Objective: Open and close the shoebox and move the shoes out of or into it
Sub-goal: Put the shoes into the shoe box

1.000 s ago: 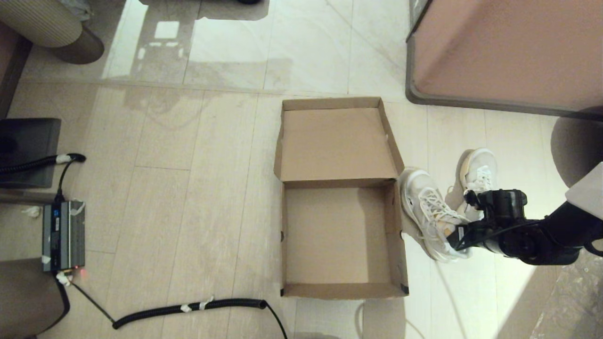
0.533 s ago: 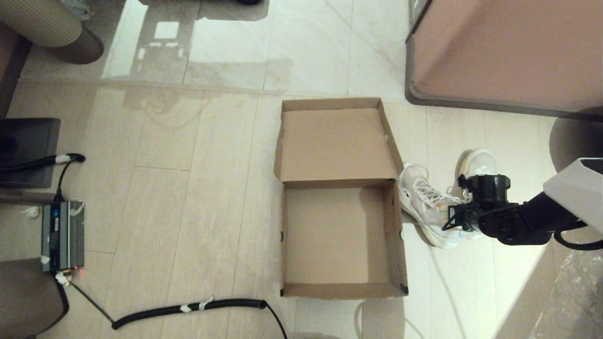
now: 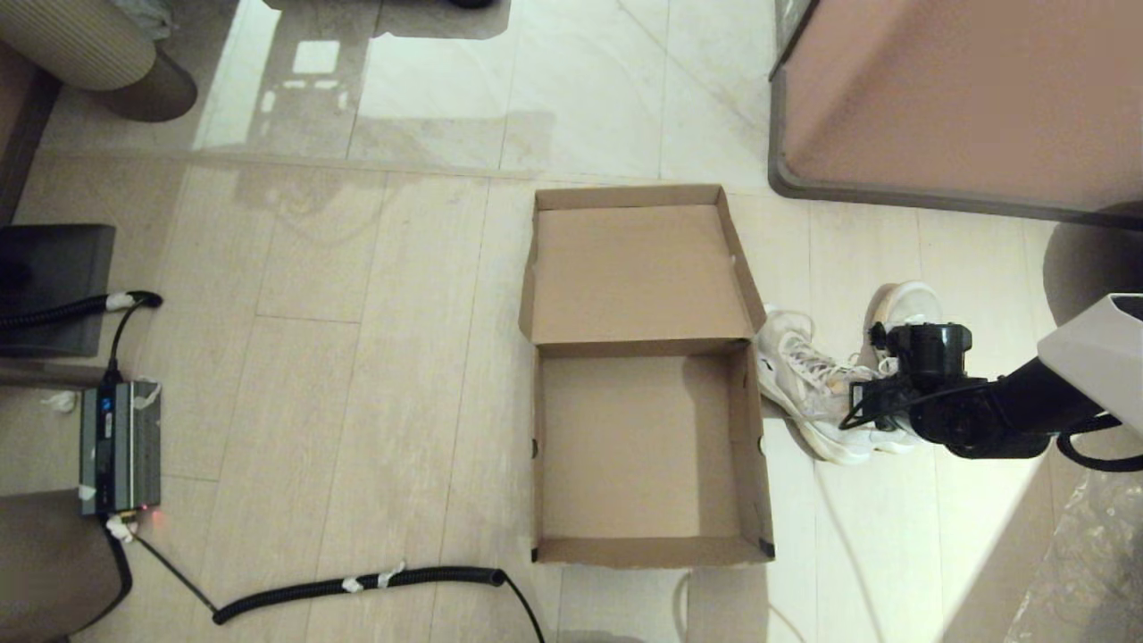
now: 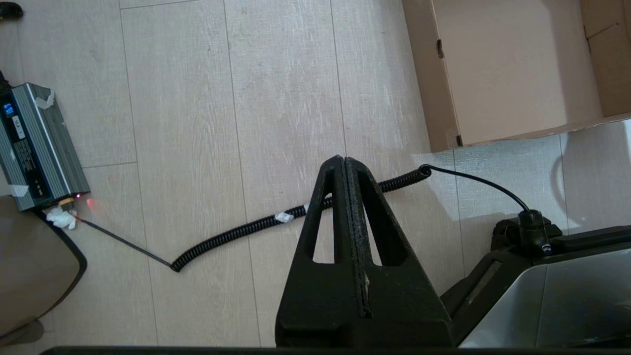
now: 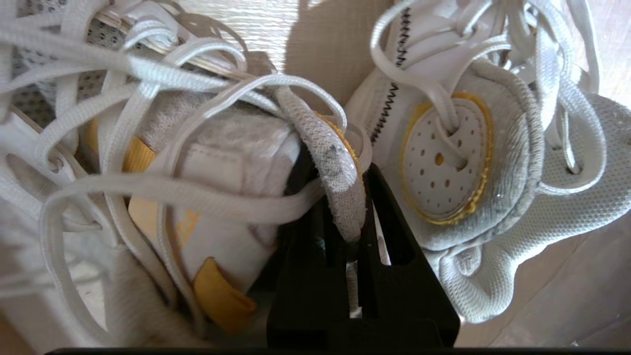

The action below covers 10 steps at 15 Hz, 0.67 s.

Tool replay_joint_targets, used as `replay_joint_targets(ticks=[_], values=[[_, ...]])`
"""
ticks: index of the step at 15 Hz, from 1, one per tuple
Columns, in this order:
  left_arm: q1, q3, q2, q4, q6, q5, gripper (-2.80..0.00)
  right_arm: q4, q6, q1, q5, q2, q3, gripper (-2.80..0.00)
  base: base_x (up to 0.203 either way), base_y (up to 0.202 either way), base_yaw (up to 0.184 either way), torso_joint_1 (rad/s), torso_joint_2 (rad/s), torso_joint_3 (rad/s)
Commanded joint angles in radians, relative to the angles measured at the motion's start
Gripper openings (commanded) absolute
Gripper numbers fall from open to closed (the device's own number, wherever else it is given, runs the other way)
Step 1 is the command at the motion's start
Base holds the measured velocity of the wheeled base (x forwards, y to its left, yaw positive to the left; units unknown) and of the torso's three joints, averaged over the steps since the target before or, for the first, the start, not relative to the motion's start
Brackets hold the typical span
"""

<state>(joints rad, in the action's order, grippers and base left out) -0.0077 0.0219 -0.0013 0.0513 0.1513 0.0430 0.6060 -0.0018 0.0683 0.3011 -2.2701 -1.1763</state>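
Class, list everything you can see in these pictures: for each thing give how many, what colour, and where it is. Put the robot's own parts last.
shoebox: one, brown cardboard, on the floor in the middle, lid open, nothing inside.
shoes: two, white with yellow accents, on the floor right of the shoebox.
cabinet: one, pinkish-brown, far right.
power unit: one, grey, at the left on the floor.
coiled cable: one, black, on the floor near the left front of the shoebox.
left gripper: one, black, shut, above the coiled cable, holding nothing.
right gripper: one, black, shut on the collar of one of the shoes.
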Motion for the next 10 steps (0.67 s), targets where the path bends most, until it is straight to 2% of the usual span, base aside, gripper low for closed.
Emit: replay_joint_targets(ticks=[1, 4, 10], values=[[0.0, 0.001, 0.001, 0.002, 0.001, 0.002, -2.8, -0.007, -0.001, 0.001, 0.004, 0.037, 0.007, 0.0, 0.0, 0.0, 0.0, 0.0, 0.0, 0.0], [0.0, 0.001, 0.001, 0.005, 0.001, 0.004, -2.8, -0.044, 0.002, 0.002, 0.004, 0.076, 0.009, 0.0, 0.0, 0.0, 0.0, 0.0, 0.0, 0.0], [0.0, 0.001, 0.001, 0.005, 0.0, 0.005, -2.8, -0.036, 0.008, 0.01, 0.006, 0.114, 0.082, 0.0, 0.0, 0.0, 0.0, 0.0, 0.0, 0.0]])
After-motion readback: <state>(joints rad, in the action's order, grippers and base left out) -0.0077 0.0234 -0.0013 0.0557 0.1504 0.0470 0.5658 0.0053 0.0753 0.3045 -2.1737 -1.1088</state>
